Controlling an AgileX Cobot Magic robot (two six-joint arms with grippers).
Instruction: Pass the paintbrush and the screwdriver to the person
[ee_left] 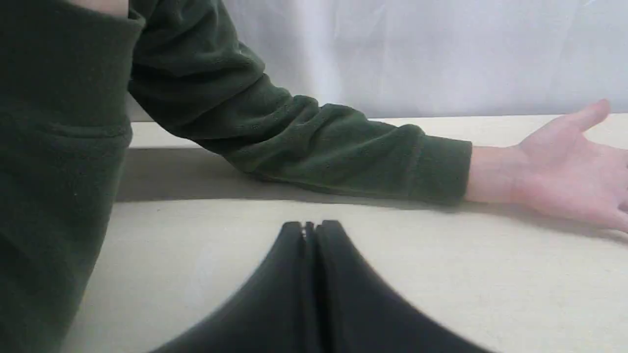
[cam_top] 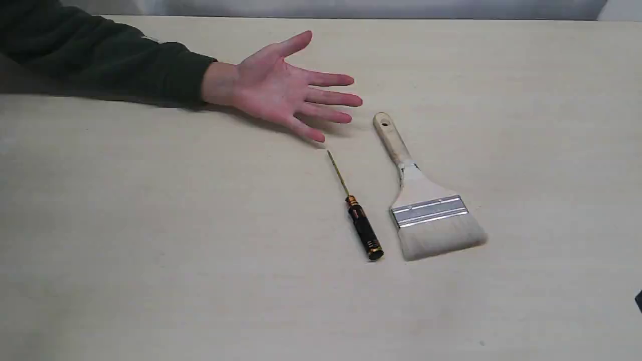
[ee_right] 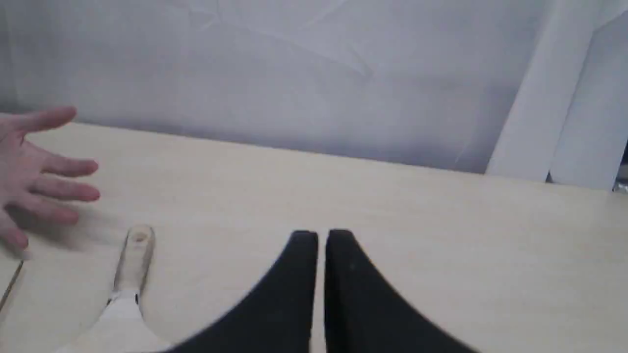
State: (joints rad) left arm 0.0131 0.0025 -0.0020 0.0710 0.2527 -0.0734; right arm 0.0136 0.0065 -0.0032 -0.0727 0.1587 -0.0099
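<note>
While both tools lie untouched on the pale wooden bench [cam_top: 150, 281], the person's bare open hand [cam_top: 281, 87], dark green sleeve, rests palm-up near them. Left pincer [ee_left: 309, 226] and right pincer [ee_right: 321, 236]: clenched, empty. Wide flat wooden-handled paintbrush [cam_top: 426, 200] lies handle toward the hand; slim black-handled screwdriver [cam_top: 358, 220] just beside it. Risk: round handle may roll from a shallow grasp; its thin tip points toward the hand.

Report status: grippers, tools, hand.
Left gripper and right gripper shut, empty. Paintbrush and screwdriver flat on table, untouched. Hand open, palm up, beside them. No obstacle seen.
</note>
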